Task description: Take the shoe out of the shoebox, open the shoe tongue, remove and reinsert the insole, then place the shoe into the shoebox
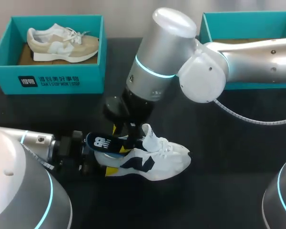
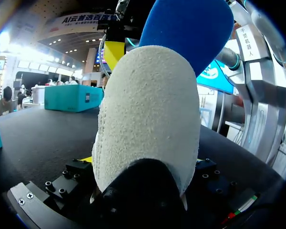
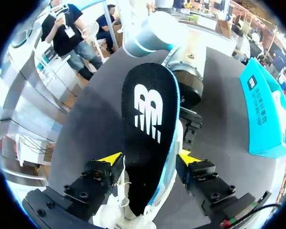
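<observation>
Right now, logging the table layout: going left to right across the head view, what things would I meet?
left teal shoebox holding the beige sneaker → dark insole → white sneaker → right teal shoebox

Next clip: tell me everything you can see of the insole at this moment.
The insole is a flat, foam-looking piece. It is black on top with a white logo, and bright blue along its edge and underside. One end is tucked into the opening of the white shoe. The rounded end with the logo sticks out, rising over the shoe's heel. The right gripper is open around it, one yellow tip beside each long edge.
</observation>
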You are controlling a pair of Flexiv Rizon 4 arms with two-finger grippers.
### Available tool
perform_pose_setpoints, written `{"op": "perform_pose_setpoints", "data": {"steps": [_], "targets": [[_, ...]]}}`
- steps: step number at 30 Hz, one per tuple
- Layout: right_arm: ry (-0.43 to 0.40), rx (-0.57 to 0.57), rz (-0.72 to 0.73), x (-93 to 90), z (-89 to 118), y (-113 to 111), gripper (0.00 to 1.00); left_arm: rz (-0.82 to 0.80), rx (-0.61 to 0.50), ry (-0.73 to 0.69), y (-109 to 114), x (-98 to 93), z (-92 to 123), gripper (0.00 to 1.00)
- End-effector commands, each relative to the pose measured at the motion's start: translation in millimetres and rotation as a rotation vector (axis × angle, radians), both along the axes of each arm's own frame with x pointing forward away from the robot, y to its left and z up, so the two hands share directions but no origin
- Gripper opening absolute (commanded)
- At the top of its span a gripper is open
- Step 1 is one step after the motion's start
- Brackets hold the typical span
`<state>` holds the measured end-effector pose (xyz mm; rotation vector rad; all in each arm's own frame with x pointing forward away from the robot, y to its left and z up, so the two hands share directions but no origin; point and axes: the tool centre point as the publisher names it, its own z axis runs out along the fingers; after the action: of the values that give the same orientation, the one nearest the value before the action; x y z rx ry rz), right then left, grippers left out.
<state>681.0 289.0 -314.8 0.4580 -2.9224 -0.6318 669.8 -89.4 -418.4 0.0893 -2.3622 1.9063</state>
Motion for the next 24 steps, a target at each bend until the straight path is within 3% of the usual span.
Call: {"op": "perform_pose_setpoints", "data": {"steps": [1, 7, 20, 24], "targets": [[0.017, 0.001, -0.014, 5.6, 12.4, -7.2, 1.00, 0.001, 0.001, 0.000, -0.7, 2.0, -4.9, 0.00], [0.050, -0.014, -0.030, 10.7, 25.4, -1.5, 1.00, 0.001, 0.001, 0.000, -0.7, 2.0, -4.9, 0.00], [0.050, -0.014, -0.030, 10.7, 25.4, -1.5, 1.00, 0.001, 0.001, 0.000, -0.7, 2.0, -4.9, 0.00], [0.187, -0.005, 0.047, 8.3, 23.4, 9.5, 1.00, 0.001, 0.001, 0.000, -0.7, 2.0, -4.9, 0.00]]}}
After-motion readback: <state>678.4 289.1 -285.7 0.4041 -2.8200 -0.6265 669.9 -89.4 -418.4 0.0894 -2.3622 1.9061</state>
